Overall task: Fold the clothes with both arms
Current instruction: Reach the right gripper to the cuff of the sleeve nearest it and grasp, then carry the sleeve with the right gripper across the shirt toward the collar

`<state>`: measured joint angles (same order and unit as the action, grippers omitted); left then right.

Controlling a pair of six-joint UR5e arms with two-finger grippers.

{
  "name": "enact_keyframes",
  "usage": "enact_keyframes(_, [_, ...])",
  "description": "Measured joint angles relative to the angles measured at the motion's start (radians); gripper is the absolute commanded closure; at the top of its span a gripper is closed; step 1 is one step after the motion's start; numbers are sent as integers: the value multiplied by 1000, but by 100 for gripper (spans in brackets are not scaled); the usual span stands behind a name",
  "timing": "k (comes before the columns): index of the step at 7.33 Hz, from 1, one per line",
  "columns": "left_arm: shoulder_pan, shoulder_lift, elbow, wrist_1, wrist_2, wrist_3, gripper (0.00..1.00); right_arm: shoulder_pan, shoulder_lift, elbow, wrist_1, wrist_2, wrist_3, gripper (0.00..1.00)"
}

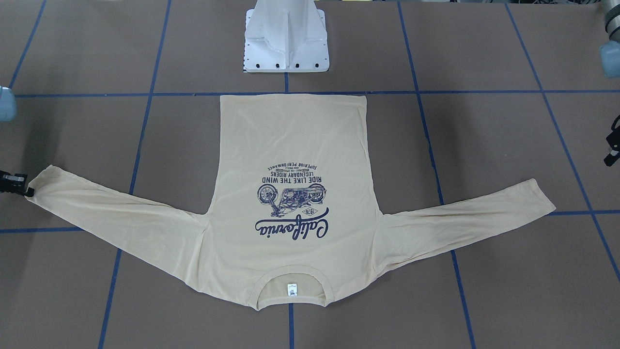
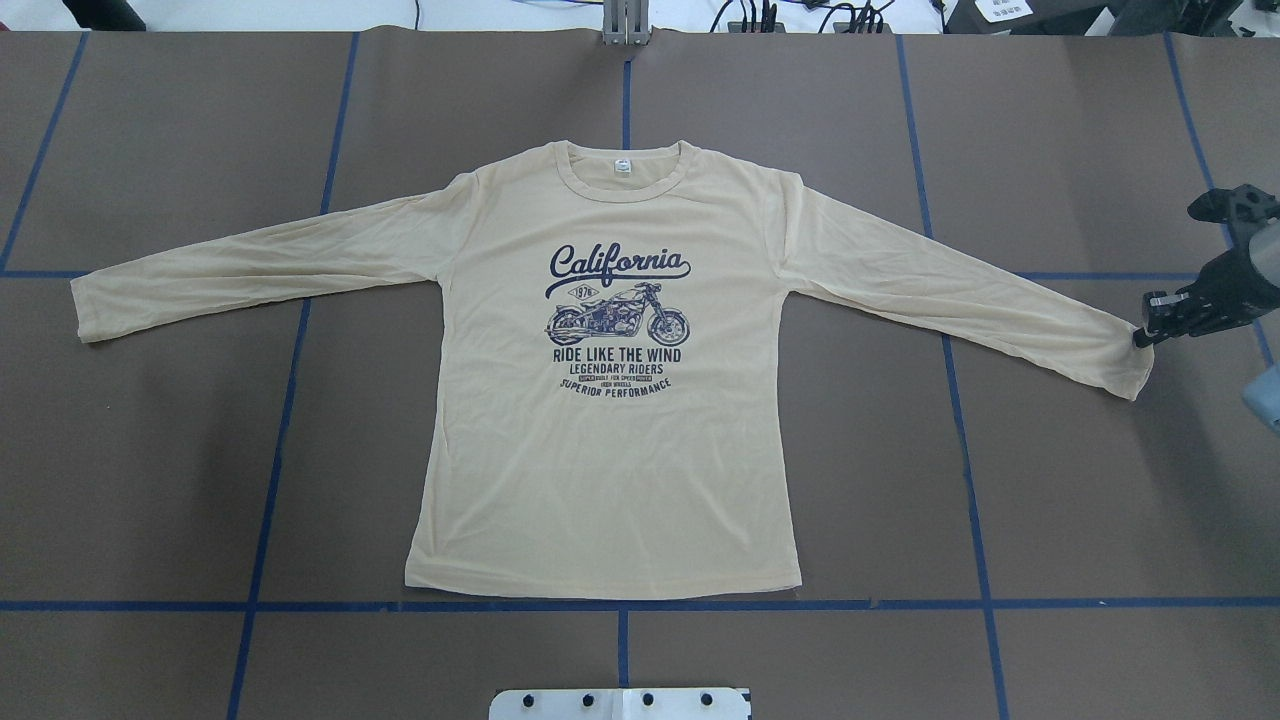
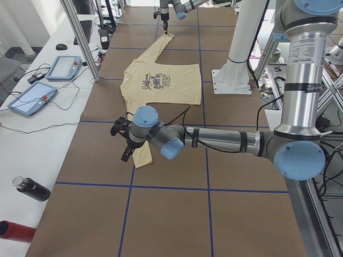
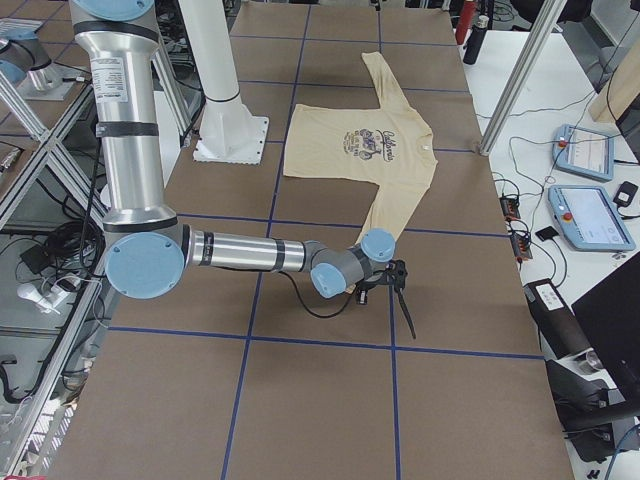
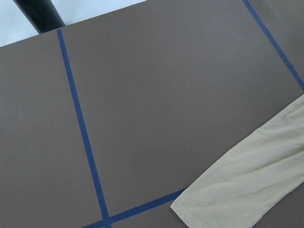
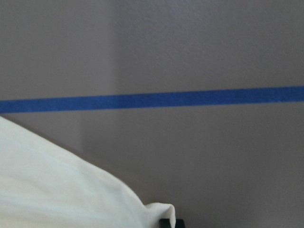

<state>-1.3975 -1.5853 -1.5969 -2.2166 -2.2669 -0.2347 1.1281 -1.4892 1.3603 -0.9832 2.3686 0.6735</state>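
Note:
The pale beige long-sleeved T-shirt (image 2: 610, 460) lies flat and print up in the middle of the table, with both sleeves spread out. It also shows in the front view (image 1: 290, 145). My right gripper (image 2: 1140, 338) is low at the cuff (image 2: 1125, 360) of the sleeve on the overhead view's right. Its black tip meets a curled cuff corner (image 6: 159, 210), so it looks shut on it. My left gripper (image 3: 122, 144) hovers beyond the other cuff (image 5: 199, 206), apart from it. It only shows at the front view's edge (image 1: 612, 145). I cannot tell whether it is open or shut.
The white bolted pedestal base (image 1: 286, 43) stands just behind the shirt's hem. Blue tape lines (image 2: 620, 605) grid the brown table. A side bench holds tablets (image 3: 32, 99) and bottles (image 3: 32, 188). Metal frame posts (image 3: 80, 37) stand at the table's far edge.

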Motion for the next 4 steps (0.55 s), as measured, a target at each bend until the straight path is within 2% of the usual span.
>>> enact_keyframes(2, [0, -5, 0, -1, 2, 3, 0, 11, 39, 70, -8, 18, 52, 100])
enact_keyframes(4, [3, -9, 0, -13, 3, 5, 0, -35, 173, 110, -10, 10, 282, 100])
